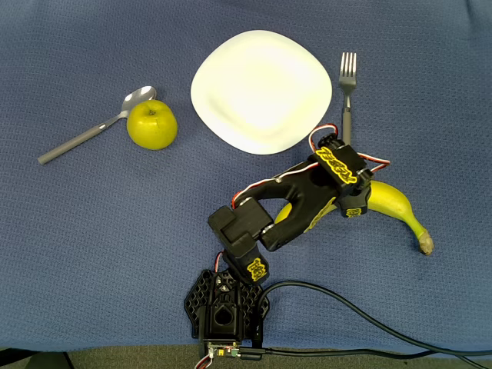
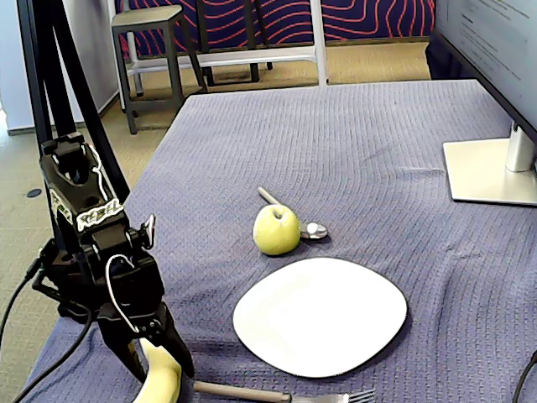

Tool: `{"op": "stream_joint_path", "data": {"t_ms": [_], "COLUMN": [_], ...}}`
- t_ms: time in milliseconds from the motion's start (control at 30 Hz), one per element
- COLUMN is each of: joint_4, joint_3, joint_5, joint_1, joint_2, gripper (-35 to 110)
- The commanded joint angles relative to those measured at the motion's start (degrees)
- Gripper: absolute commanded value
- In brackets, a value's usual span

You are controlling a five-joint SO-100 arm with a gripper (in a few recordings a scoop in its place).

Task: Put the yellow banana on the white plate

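overhead view, hand [image 1: 355, 201] over yellow banana [image 1: 392, 206]

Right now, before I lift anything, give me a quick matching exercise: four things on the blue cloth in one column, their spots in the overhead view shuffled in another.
Things:
1. round yellow-green apple
2. silver metal fork
3. long curved yellow banana
4. glossy white rounded-square plate

Places:
A. right of the plate
B. under the black gripper
C. touching the grey spoon
D. top centre, nothing on it

Pairs: 1-C, 2-A, 3-B, 4-D
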Motion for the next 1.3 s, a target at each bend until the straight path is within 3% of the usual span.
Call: {"op": "stream_joint_path", "data": {"t_ms": [0,300,567,1033,1267], "joint_4": [-2.8,-3.8,1.5,24.0,24.4], "joint_3": [1.1,2.3,-0.4,-12.3,-11.4], "joint_5": [-0.5,-0.5,2.7,11.1,14.2], "joint_1": [0.7,0.6,-0.6,-5.8,-13.3], "joint_2": [0.1,0.3,3.7,13.4,15.7], "gripper": [21,0,0,0,0]}}
